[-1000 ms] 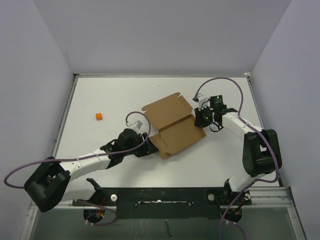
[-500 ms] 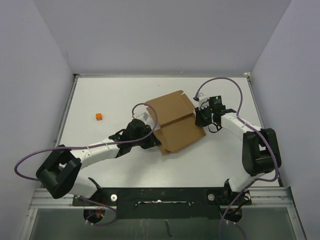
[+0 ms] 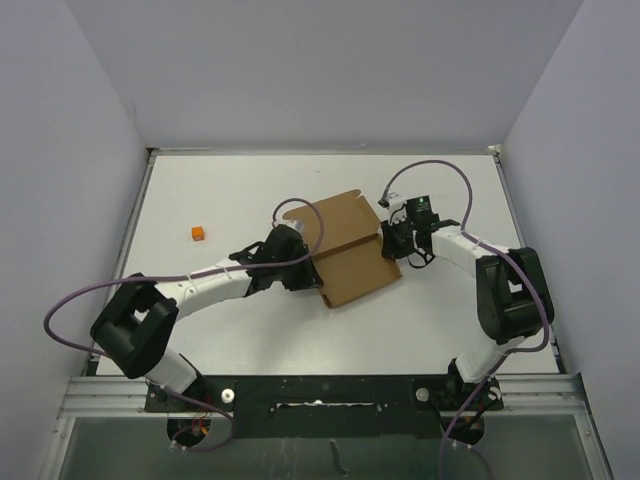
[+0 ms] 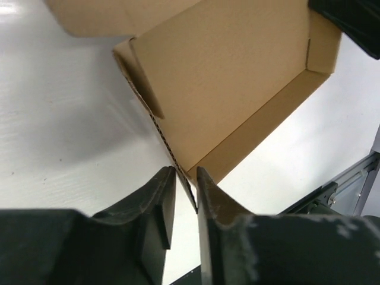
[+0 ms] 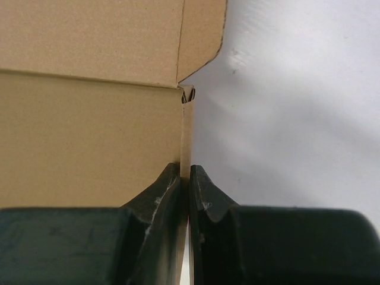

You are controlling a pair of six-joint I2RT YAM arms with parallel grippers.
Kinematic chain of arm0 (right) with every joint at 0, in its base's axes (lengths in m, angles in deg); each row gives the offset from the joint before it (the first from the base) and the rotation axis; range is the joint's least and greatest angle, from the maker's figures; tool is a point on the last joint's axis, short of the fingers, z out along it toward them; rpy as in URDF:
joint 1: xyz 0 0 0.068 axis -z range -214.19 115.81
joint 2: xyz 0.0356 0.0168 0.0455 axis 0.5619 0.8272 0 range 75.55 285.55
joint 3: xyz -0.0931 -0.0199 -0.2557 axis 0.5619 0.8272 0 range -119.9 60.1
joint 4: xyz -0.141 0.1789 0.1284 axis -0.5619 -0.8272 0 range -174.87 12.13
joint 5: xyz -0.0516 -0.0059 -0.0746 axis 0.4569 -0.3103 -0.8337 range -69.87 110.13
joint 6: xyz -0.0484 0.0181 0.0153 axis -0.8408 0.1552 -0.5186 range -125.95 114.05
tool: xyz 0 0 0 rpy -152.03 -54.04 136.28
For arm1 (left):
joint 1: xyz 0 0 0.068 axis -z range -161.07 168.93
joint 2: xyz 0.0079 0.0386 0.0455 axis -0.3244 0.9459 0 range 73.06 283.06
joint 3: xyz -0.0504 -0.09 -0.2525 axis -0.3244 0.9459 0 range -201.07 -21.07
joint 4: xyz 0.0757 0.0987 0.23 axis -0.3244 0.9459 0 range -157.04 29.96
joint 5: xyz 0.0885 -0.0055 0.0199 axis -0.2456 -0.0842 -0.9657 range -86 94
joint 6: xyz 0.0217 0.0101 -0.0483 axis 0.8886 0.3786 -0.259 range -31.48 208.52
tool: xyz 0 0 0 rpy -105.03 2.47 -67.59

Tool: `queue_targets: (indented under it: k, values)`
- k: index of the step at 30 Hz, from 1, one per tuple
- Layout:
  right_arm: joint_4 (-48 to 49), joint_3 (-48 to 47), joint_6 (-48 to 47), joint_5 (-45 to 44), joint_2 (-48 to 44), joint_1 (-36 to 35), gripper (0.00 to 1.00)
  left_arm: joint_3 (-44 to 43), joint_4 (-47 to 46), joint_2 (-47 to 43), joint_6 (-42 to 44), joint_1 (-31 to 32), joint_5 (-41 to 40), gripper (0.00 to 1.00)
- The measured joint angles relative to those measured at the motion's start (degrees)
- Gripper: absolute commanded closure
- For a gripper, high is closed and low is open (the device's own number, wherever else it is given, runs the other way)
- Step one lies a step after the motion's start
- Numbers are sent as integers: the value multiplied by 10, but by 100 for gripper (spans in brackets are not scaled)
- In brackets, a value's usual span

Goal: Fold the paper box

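Fingers, right gripper [image 5: 185, 172]: pressed together on the thin upright side wall of the paper box [image 3: 352, 262], just below the corner where the lid panel [image 3: 335, 215] hinges; the wall is pinched between them.
Fingers, left gripper [image 4: 186, 176]: set narrow, with a slim gap left between them. The opposite wall's edge is seen running into that gap and touching one finger [image 4: 211, 214], but a true clamp cannot be confirmed.
Change: the lid panel, laid open a second ago, still lies open behind the tray. The left arm is brought in tight against the box's left side.
Meaning: closure is judged not yet begun, and the lid is not yet pressed down or tucked.
Box: found mid-table [image 3: 220, 190], flanked by both grippers and set well apart from a small orange cube [image 3: 197, 233].
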Motion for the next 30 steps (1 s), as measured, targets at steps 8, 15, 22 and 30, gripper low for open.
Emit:
queue_targets:
  k: [8, 15, 22, 30]
  values:
    - [-1, 0, 13, 10, 17, -6, 100, -4, -44, 15, 5, -21, 37, 65]
    - [-2, 0, 18, 11, 24, -6, 100, 14, -103, 17, 3, -44, 74, 59]
    - [-3, 0, 17, 16, 32, -7, 100, 64, -186, 23, -17, -57, 91, 57]
    - [-4, 0, 16, 16, 35, -9, 100, 127, -318, 47, -61, -61, 98, 48]
